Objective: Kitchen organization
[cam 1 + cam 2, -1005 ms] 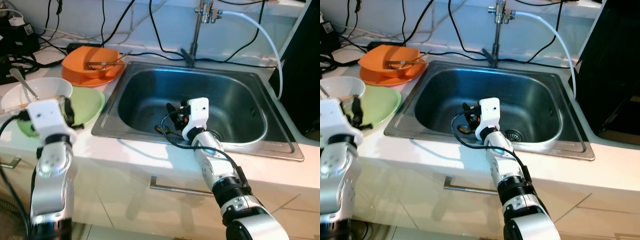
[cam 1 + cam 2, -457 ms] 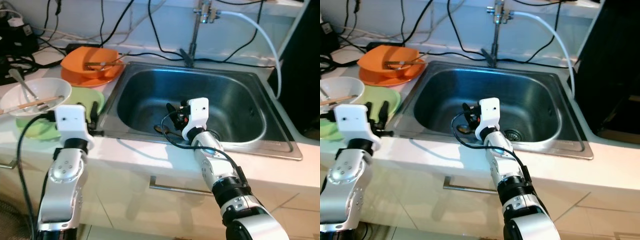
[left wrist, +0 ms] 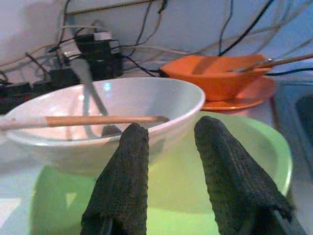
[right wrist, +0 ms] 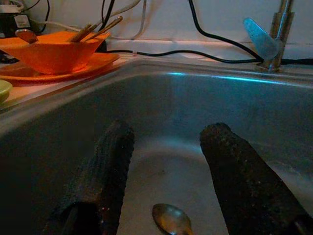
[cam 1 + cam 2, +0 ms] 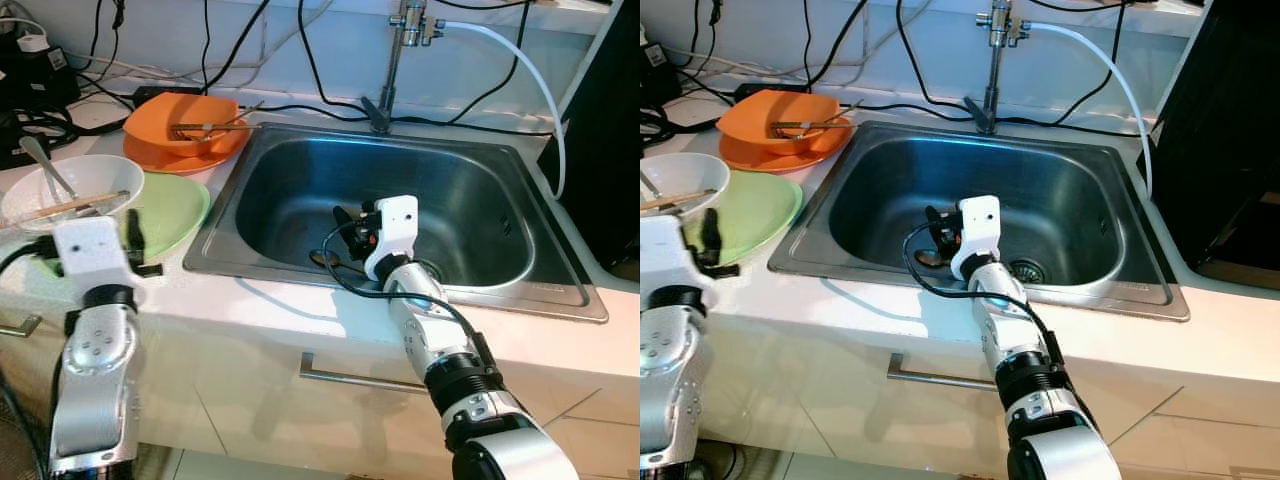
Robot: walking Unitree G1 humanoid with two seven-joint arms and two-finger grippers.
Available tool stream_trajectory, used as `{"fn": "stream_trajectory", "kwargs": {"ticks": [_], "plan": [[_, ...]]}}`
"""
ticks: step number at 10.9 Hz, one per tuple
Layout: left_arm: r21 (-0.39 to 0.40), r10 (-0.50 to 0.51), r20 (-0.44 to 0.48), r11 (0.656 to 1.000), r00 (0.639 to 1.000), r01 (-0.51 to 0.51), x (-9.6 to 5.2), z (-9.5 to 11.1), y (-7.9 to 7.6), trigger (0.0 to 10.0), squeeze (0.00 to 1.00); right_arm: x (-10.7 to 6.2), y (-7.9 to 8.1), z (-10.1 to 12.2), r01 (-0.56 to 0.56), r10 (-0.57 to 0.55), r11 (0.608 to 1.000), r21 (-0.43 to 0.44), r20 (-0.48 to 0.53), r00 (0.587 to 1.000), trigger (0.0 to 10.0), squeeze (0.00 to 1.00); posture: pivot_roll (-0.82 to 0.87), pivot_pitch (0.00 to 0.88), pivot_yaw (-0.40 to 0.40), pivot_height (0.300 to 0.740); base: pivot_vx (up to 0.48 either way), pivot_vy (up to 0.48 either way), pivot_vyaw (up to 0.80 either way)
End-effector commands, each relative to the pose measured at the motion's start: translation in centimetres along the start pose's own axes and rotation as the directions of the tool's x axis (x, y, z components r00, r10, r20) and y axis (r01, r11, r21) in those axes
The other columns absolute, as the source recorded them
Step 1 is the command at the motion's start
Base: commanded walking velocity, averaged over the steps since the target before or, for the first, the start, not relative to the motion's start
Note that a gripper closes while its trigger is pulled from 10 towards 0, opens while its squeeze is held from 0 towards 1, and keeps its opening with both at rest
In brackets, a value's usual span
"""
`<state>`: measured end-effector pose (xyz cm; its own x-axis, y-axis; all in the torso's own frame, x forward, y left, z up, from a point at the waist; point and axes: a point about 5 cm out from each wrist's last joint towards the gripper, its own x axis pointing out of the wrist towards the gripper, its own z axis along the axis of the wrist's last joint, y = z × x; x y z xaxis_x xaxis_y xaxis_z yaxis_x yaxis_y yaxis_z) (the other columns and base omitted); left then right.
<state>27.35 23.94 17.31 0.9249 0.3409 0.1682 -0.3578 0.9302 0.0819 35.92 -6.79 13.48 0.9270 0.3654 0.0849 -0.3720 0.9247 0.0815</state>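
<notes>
My right claw open and empty in the steel sink, metal spoon half cut off below it, left claw open before the white bowl.

the two head views look from above and down across the counter at the sink, one set slightly to the side of the other, so they share nearly all of it: basin, faucet, orange bowl and green plate. the left wrist camera sits low over the counter, looking along its own black fingers from close up at the white bowl, with the green plate beneath and the orange bowl behind. the right wrist camera is down inside the basin, facing the back wall past its fingers, very near a spoon on the bottom; it too catches the orange bowl and faucet.
</notes>
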Motion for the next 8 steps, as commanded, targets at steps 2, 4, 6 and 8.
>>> {"fn": "stream_trajectory", "kwargs": {"ticks": [2, 4, 6, 8], "plan": [[-0.007, 0.032, -0.036, 0.999, 0.999, -0.032, -0.3, -0.8, 0.3, 10.0, 0.0, -0.1, -0.3, -0.2, 0.005, -0.005, 1.0, 0.01, -0.016, 1.0, 10.0, 0.0, 0.24, 0.039, -0.029, 0.74, 0.0, 0.0, 0.0], [-0.009, 0.004, -0.05, 1.0, 0.999, -0.004, -0.7, -1.3, -0.2, 10.0, 0.0, -0.1, -0.3, -0.2, 0.004, -0.004, 1.0, 0.008, -0.017, 1.0, 10.0, 0.0, 0.24, 0.04, -0.032, 0.74, 0.0, 0.0, 0.0], [-0.008, 0.003, -0.069, 1.0, 0.998, -0.003, -1.0, -1.9, -0.3, 10.0, 0.0, -0.1, -0.3, -0.2, 0.002, -0.002, 1.0, 0.008, -0.017, 1.0, 10.0, 0.0, 0.24, 0.04, -0.032, 0.74, 0.0, 0.0, 0.0], [0.002, 0.057, -0.055, 0.998, 0.997, -0.057, -0.9, -1.7, 0.7, 10.0, 0.0, -0.1, -0.3, -0.3, 0.003, -0.003, 1.0, 0.008, -0.018, 1.0, 10.0, 0.0, 0.24, 0.04, -0.033, 0.74, 0.0, 0.0, 0.0]]}}
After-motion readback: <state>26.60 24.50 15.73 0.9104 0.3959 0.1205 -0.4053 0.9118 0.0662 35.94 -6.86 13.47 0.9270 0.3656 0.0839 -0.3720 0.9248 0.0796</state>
